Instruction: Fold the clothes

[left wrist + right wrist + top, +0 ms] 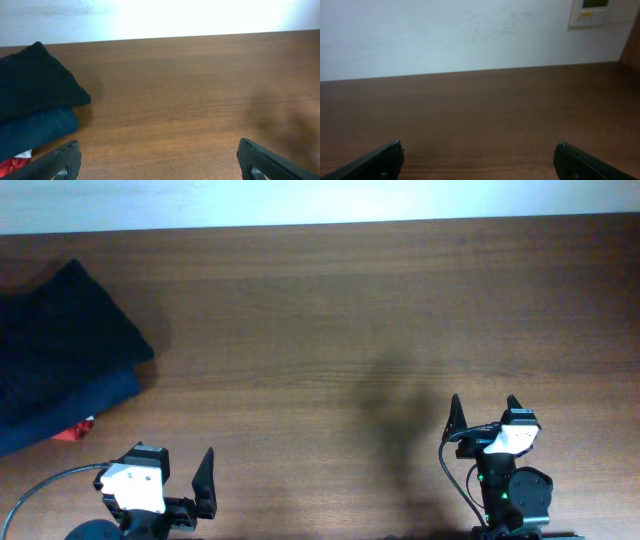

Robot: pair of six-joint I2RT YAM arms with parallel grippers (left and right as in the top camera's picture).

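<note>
The black clothes [62,330] lie as a folded bundle at the table's far left, on top of a navy blue garment [75,405]. Their legs and waistband cannot be made out. The bundle also shows at the left of the left wrist view [37,80]. My left gripper [165,468] is open and empty near the front edge, to the right of the pile and apart from it; its fingers frame bare wood in the left wrist view [159,152]. My right gripper [484,410] is open and empty at the front right, over bare wood in the right wrist view [479,152].
A small red and white item [78,429] peeks out under the navy garment, also in the left wrist view [12,161]. The brown wooden table [350,310] meets a white wall at the back. A wall panel [590,12] shows in the right wrist view.
</note>
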